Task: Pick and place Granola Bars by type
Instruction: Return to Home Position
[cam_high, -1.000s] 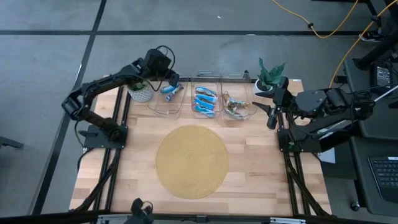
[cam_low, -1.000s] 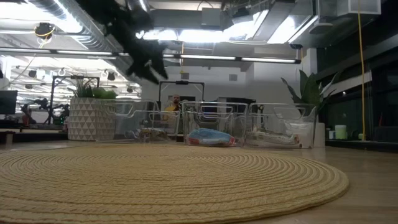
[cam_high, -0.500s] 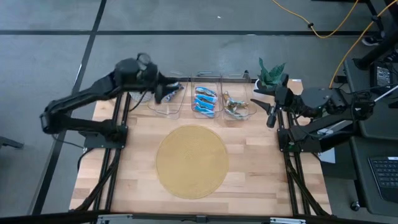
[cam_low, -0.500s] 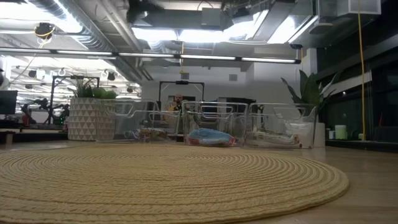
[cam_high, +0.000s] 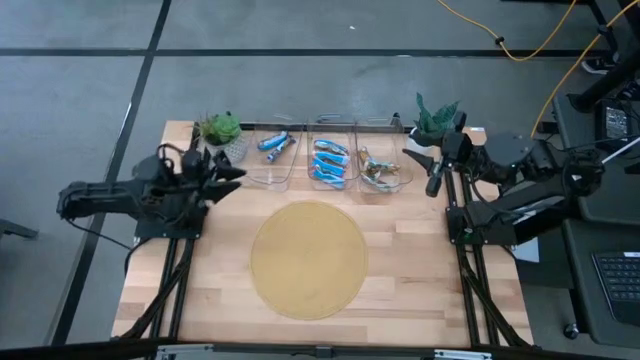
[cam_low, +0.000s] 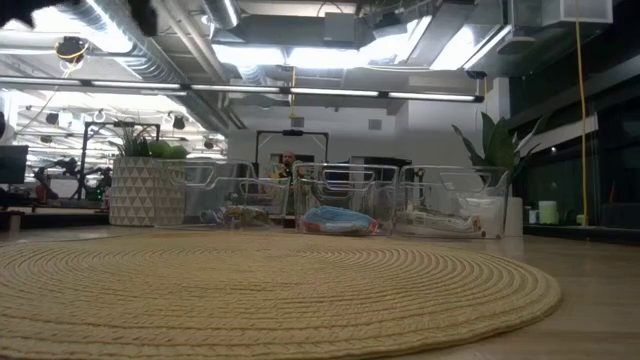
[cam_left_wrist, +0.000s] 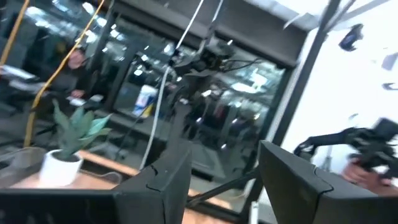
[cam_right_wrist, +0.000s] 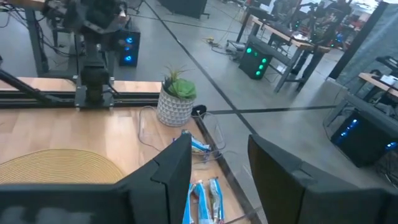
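Three clear bins stand in a row at the table's far edge. The left bin (cam_high: 268, 158) holds two blue granola bars (cam_high: 274, 143). Several blue bars (cam_high: 330, 162) lie in the middle bin, and green-brown bars (cam_high: 376, 170) lie in the right bin. My left gripper (cam_high: 226, 172) hangs open and holds nothing near the table's left edge, short of the left bin; in its wrist view the left gripper (cam_left_wrist: 224, 180) points out into the room. My right gripper (cam_high: 432, 172) is open and holds nothing at the right edge, beside the right bin; its wrist view (cam_right_wrist: 217, 180) looks over the blue bars (cam_right_wrist: 202, 200).
A round woven mat (cam_high: 308, 258) covers the table's middle. A potted plant (cam_high: 222, 131) stands at the far left corner next to the left bin, and another plant (cam_high: 436, 120) at the far right corner. The low view shows the bins (cam_low: 340, 200) behind the mat.
My left gripper has drawn back from above the left bin toward the table's left edge and a little toward the near edge. It has tipped up from pointing down to about level. The blue bars lie in the left bin as before.
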